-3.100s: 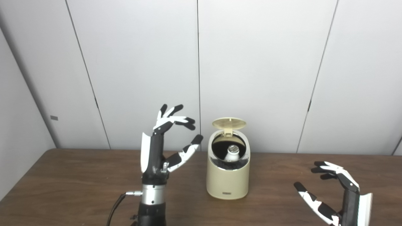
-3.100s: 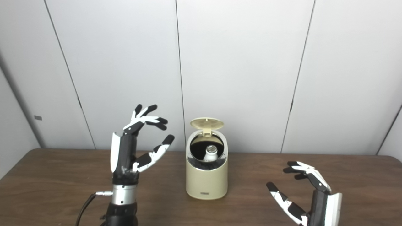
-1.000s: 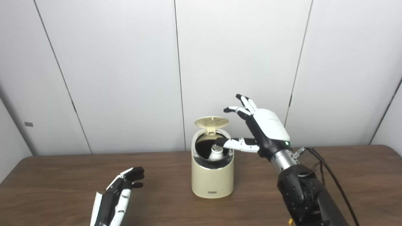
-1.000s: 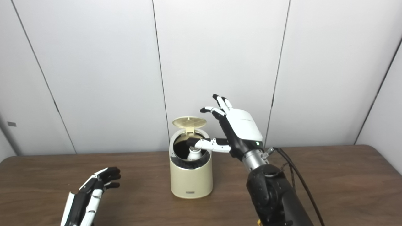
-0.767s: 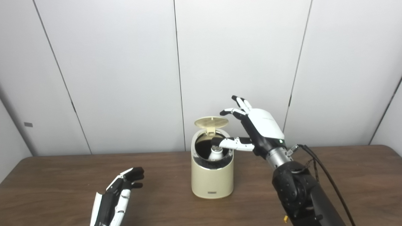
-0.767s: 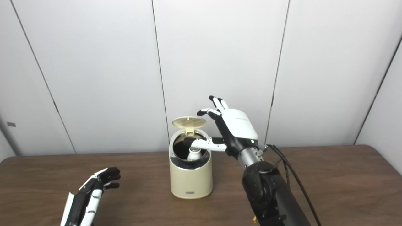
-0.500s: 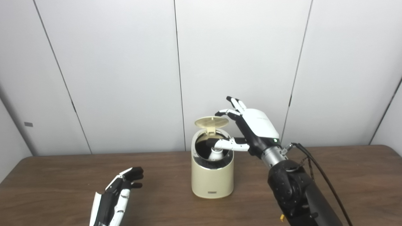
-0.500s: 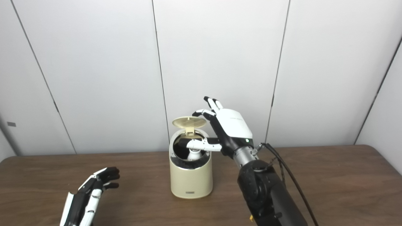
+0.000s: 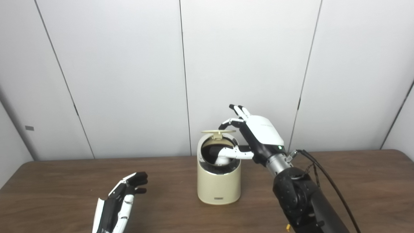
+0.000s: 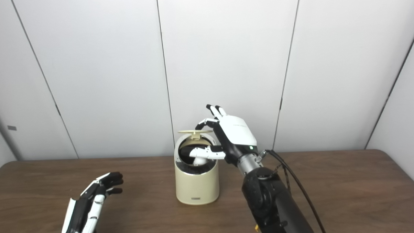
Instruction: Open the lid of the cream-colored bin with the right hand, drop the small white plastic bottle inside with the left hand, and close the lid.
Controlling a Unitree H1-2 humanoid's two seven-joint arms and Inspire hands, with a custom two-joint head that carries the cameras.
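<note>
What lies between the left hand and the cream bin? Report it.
Only bare brown table lies between the left hand and the cream bin. Both eye views show it.

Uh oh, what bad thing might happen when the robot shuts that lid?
The right hand pushes the lid down while its thumb reaches over the bin's opening, so the lid might pinch it. The bottle sits low inside and should not block the lid. A hard push might tip the bin.
</note>
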